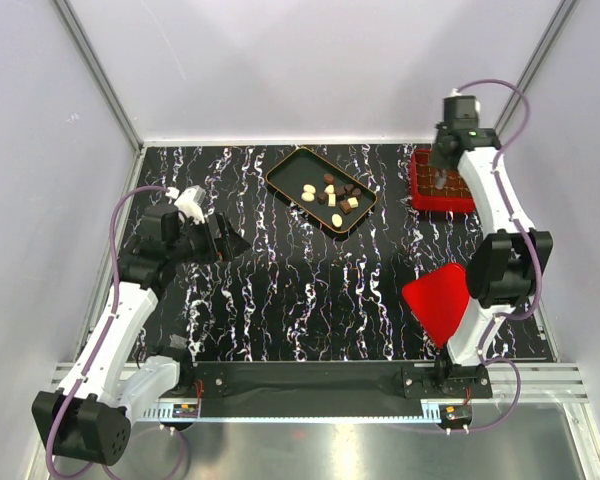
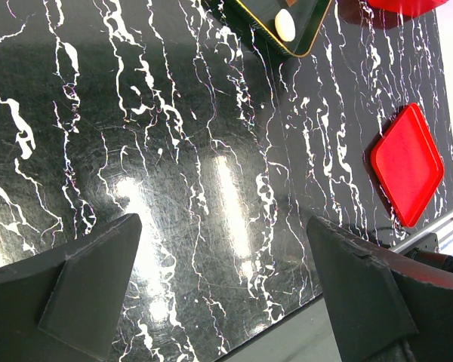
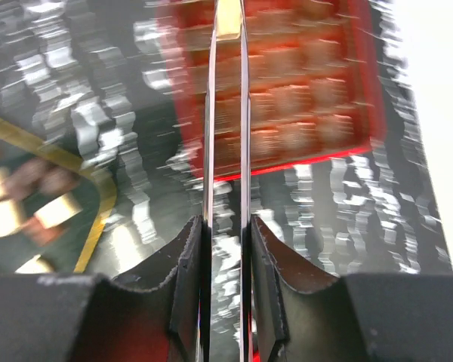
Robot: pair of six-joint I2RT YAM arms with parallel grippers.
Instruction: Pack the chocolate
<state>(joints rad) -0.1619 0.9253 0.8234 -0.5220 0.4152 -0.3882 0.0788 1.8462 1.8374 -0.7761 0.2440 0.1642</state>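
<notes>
**A:** What lies on the black, white-veined marble surface [image 1: 280, 290]?

**B:** A black oblong tray with an orange rim [image 1: 292, 172] sits at the back middle. A red gridded box [image 1: 445, 200] is at the back right, and a flat red lid [image 1: 438, 300] lies beside the right arm. From above, that arm covers part of the box.

**A:** And the tools?

**B:** The left tool [image 2: 223, 234] hovers over bare surface on the left, its fingers spread wide and empty. The right tool [image 3: 228, 226] is clamped on thin silver metal tweezers [image 3: 243, 113], whose tips reach over the box.

**A:** Where is the chocolate?

**B:** The small dark brown, light brown and cream-white chocolates [image 1: 330, 195] lie in the tray. They are well apart from the left tool and to the left of the right tool. A cream-yellow piece [image 3: 228, 26] shows between the tweezer tips above the box's cells, though that view is blurred.
</notes>
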